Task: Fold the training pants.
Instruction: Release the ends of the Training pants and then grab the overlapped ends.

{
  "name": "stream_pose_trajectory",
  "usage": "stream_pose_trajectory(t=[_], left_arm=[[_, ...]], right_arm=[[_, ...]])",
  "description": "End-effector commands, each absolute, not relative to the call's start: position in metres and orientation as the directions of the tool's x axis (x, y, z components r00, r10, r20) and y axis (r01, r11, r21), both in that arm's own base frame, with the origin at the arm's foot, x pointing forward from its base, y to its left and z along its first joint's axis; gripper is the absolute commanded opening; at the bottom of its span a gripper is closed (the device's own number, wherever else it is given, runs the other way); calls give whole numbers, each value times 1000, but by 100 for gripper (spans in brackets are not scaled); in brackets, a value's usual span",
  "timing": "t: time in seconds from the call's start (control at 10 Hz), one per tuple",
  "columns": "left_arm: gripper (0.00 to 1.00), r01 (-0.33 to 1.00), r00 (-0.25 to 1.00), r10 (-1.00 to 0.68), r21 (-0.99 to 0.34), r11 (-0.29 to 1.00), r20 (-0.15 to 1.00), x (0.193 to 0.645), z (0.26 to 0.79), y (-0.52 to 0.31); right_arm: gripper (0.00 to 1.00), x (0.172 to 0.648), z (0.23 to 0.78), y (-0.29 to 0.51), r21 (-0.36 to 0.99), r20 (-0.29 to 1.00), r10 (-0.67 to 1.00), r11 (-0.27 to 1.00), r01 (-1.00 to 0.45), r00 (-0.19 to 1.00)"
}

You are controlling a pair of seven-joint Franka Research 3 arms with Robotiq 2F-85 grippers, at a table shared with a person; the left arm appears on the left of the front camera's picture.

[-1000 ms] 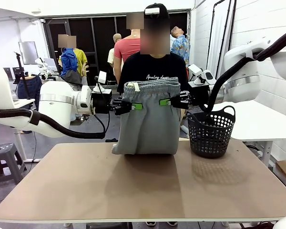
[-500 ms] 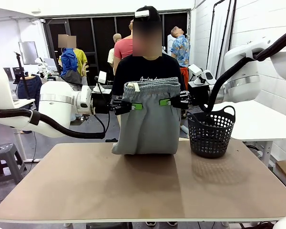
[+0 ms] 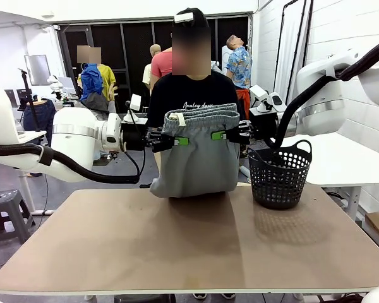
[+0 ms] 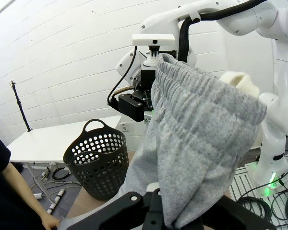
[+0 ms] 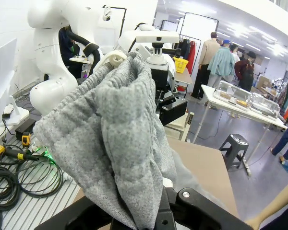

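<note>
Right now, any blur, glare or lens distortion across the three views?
Front view: sharp, even light; the black mesh basket throws a soft shadow on the tan table. Left wrist view: wide-angle lens bows the lines of the white brick wall. Right wrist view: ceiling lights flare top right; the light grey jersey training pants sit close to the lens.

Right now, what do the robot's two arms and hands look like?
The left arm and right arm are bulky, rounded and glossy white, with grey joint bands. A black ribbed hose runs along each. The left hand and right hand are black with bright green pads.
</note>
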State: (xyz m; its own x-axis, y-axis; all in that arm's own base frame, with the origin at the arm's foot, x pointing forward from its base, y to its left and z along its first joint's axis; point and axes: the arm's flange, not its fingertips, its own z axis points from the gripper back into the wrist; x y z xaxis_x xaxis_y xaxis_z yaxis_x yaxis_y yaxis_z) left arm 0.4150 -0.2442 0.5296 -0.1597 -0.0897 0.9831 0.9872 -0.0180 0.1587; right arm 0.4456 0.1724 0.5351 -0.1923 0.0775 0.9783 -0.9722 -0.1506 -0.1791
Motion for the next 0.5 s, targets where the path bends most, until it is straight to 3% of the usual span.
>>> stream_pose_trajectory(t=[0.0, 0.4], left_arm=[[0, 987, -160, -80, 160, -13, 984, 414, 533, -246], [0, 987, -160, -80, 160, -13, 984, 414, 533, -246]], right_arm=[[0, 443, 536, 174, -182, 979, 60, -144, -973, -193], [0, 443, 536, 174, -182, 979, 60, -144, -973, -193]])
